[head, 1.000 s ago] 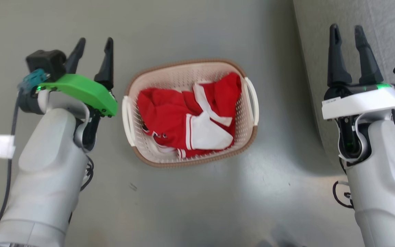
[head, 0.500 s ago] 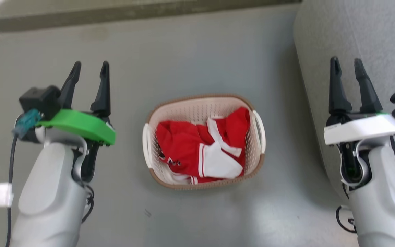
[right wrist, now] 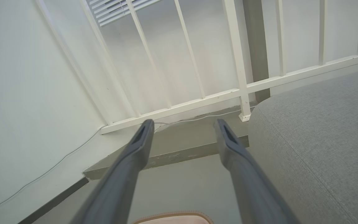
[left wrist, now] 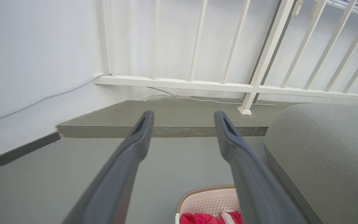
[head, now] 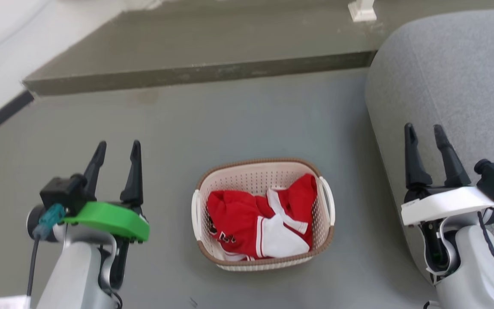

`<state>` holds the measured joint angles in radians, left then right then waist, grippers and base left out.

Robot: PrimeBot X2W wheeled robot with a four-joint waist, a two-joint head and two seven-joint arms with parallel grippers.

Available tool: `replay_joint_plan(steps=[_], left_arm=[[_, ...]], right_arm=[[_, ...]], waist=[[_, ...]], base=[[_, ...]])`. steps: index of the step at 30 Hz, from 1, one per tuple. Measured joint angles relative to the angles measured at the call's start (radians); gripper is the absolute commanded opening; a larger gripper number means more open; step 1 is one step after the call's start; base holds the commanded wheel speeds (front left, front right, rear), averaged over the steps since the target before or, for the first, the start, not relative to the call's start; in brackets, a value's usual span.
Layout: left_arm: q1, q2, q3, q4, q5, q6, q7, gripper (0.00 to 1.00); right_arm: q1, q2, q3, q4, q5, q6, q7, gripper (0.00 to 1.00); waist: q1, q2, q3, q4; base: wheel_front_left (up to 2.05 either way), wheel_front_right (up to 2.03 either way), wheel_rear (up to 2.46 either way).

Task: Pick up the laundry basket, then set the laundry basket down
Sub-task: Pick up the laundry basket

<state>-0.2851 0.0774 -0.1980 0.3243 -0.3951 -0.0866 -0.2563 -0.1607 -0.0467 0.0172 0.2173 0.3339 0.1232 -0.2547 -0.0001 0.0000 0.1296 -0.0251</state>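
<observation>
Basket [head: 264,264] sits between left gripper [head: 118,143] and right gripper [head: 423,126], jaws apart, empty; a one-handle lift could tip out clothes [head: 234,219].

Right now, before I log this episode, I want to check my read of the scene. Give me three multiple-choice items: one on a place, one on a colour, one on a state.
1. Where does the laundry basket stand?
A. On the floor, between the left gripper and the right gripper
B. On the grey cushion
C. On the raised step

2. What colours is the clothing in it?
A. Blue and yellow
B. Red and white
C. All black

3. How are the grippers?
A. Both shut on the handles
B. One shut on the rim
C. Both open and empty

Answers:
1 A: the head view shows it on the floor with an arm at each side.
2 B: the fabric is red with white panels.
3 C: each pair of fingers stands apart with nothing between.
</observation>
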Motion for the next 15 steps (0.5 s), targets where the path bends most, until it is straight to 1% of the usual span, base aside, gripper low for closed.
replay_joint_plan(steps=[2, 5, 15], left_arm=[[0.024, -0.004, 0.008, -0.017, 0.004, 0.001, 0.000, 1.00], [0.057, -0.006, 0.025, -0.027, 0.004, 0.017, 0.000, 1.00], [0.117, -0.015, 0.033, -0.078, 0.031, 0.018, 0.000, 1.00]], right_arm=[[0.007, 0.000, 0.007, -0.001, -0.012, 0.000, 0.000, 1.00], [0.009, -0.001, 0.017, -0.004, -0.030, 0.000, 0.000, 1.00], [0.046, 0.000, 0.016, -0.004, -0.036, 0.000, 0.000, 1.00]], waist=[[0.0000, 0.0000, -0.017, 0.002], [0.0000, 0.0000, -0.034, 0.004], [0.0000, 0.0000, -0.050, 0.001]], base=[[0.00, 0.00, 0.00], [0.00, 0.00, 0.00], [0.00, 0.00, 0.00]])
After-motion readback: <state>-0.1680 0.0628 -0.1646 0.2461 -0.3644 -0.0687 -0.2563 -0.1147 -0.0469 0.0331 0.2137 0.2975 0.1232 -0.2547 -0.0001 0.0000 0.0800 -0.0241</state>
